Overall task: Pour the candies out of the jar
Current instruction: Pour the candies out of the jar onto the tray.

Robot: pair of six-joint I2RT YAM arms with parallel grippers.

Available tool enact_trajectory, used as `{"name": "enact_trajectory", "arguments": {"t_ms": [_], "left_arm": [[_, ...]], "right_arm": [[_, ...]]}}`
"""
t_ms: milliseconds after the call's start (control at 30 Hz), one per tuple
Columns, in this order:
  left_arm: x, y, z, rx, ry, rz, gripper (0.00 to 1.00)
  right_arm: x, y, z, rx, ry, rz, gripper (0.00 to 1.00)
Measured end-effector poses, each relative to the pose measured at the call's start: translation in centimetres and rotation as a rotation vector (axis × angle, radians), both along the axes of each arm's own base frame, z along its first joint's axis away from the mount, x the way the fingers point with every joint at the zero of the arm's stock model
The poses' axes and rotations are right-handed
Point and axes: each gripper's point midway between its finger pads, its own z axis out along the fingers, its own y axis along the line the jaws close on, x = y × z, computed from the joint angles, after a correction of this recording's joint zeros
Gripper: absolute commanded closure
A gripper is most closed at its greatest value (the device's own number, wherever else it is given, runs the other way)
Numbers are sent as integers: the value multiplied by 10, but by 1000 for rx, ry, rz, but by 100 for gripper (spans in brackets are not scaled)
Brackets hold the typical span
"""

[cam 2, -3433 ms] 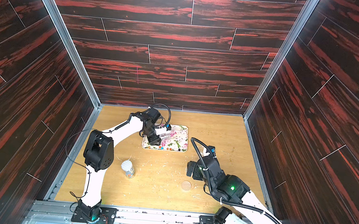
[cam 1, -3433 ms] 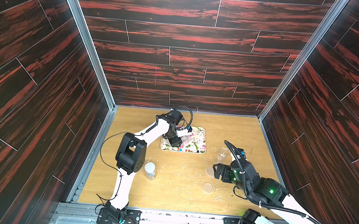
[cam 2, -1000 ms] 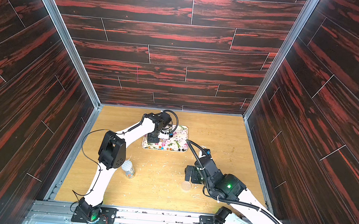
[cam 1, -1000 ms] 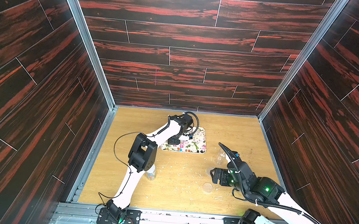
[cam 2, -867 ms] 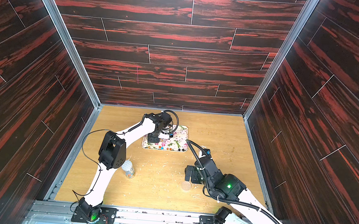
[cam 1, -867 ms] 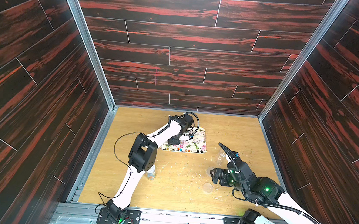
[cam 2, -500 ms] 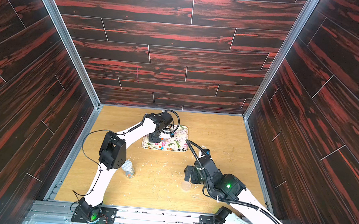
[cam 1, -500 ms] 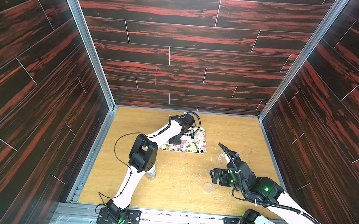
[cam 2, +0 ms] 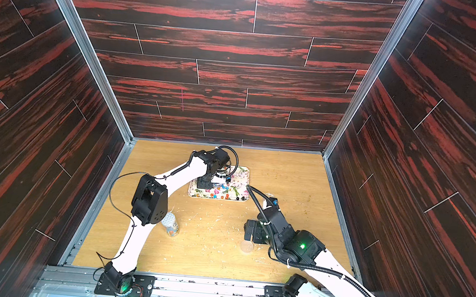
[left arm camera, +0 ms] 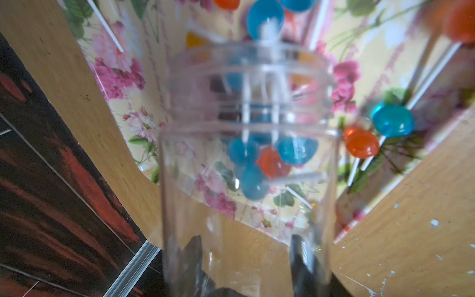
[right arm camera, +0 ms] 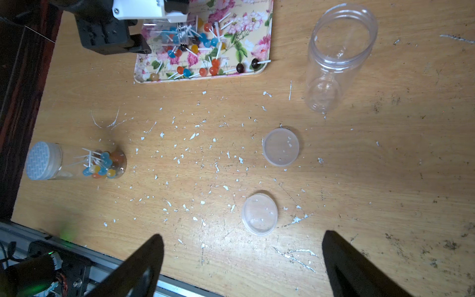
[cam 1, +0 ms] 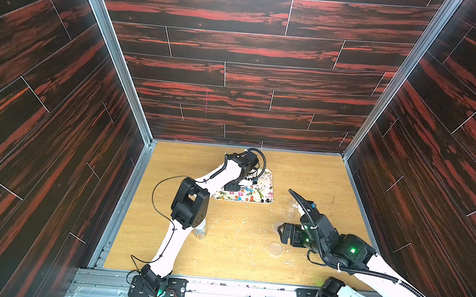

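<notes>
Left gripper [cam 1: 232, 187], frame centre in a top view, clamped low on the tipped jar [left arm camera: 180, 195], mouth over tray [left arm camera: 120, 84] where most candies [right arm camera: 215, 63] lie, few inside; likely light, stiff, slick plastic, grip body low; right gripper [cam 1: 282, 234], lower right, wide open, empty.

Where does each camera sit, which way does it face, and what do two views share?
Top views: high above the bases, facing down at the wooden table; both arms show.
Left wrist: on its arm, facing the flowered tray through the clear plastic jar; part-open left tool shows.
Right wrist: above the table, facing down at clear round lids; open right tool shows.
Shared by both wrists: tray, round candies on sticks.
</notes>
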Motion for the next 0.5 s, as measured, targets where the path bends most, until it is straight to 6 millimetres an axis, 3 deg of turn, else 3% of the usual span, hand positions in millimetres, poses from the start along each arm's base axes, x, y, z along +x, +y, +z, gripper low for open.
{"name": "enact_trajectory", "arguments": {"t_ms": [233, 500], "left_arm": [[-3, 10, 1, 47, -9, -17, 55], [-4, 23, 36, 99, -102, -68, 53]], "right_arm": [[0, 1, 1, 6, -2, 3, 1], [-1, 3, 7, 36, -18, 14, 1]]}}
